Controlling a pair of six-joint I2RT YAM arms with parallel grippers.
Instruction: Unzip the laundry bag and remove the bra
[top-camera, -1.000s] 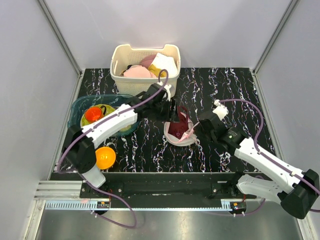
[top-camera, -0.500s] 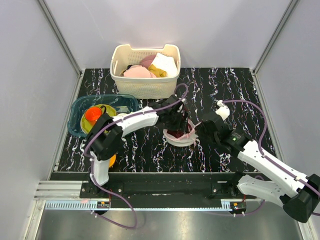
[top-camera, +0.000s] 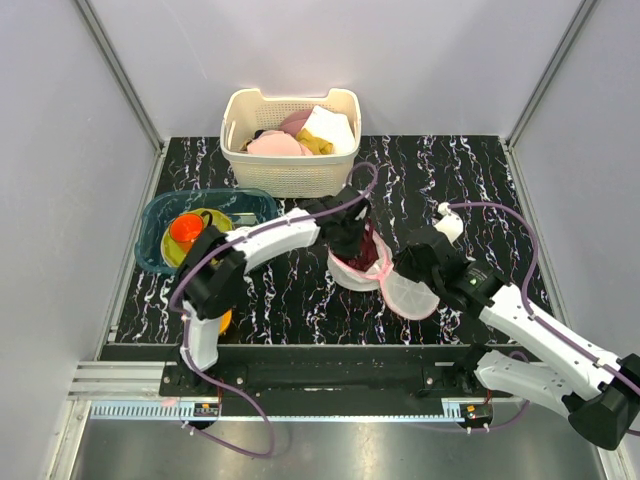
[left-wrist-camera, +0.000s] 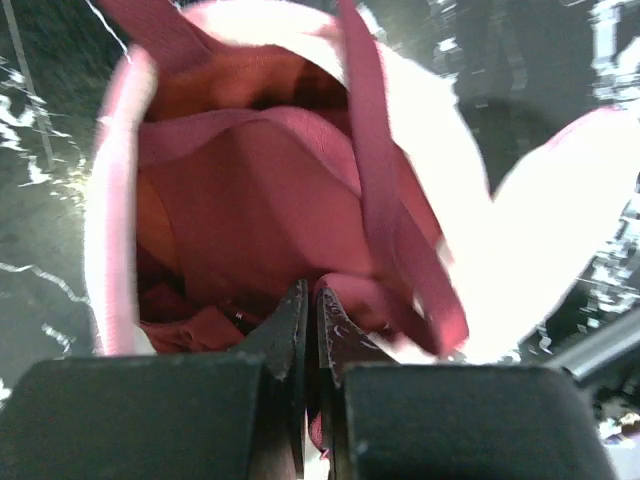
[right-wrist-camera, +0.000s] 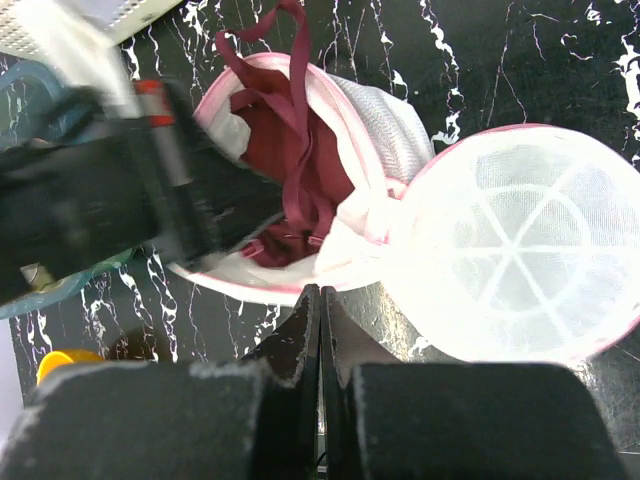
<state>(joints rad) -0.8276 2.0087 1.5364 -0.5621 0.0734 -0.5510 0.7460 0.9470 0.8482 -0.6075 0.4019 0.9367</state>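
Looking across the black marbled table (top-camera: 480, 180), I'd say the first half of the job is done: the round white mesh laundry bag with its pink zip rim (top-camera: 345, 274) lies open near the middle, its domed lid half (top-camera: 412, 296) flopped flat onto the table beside the base half and joined to it at one edge. The dark maroon fabric bra (top-camera: 369, 248) is not out yet. It sits bundled in the base half, with one strap trailing up over the far rim. The left gripper (top-camera: 350, 238) reaches down into that half, and in its wrist view its jaws are pressed together among the maroon folds; whether any cloth is caught between them I cannot tell. The right gripper (right-wrist-camera: 320, 293) has its jaws pressed together too, with the tips in the air above the pink rim where the two halves join, and a hold on that rim is not something I can make out. What remains is lifting the bra clear of the bag. The white slatted basket (top-camera: 290, 160) of clothes stands well apart at the back.
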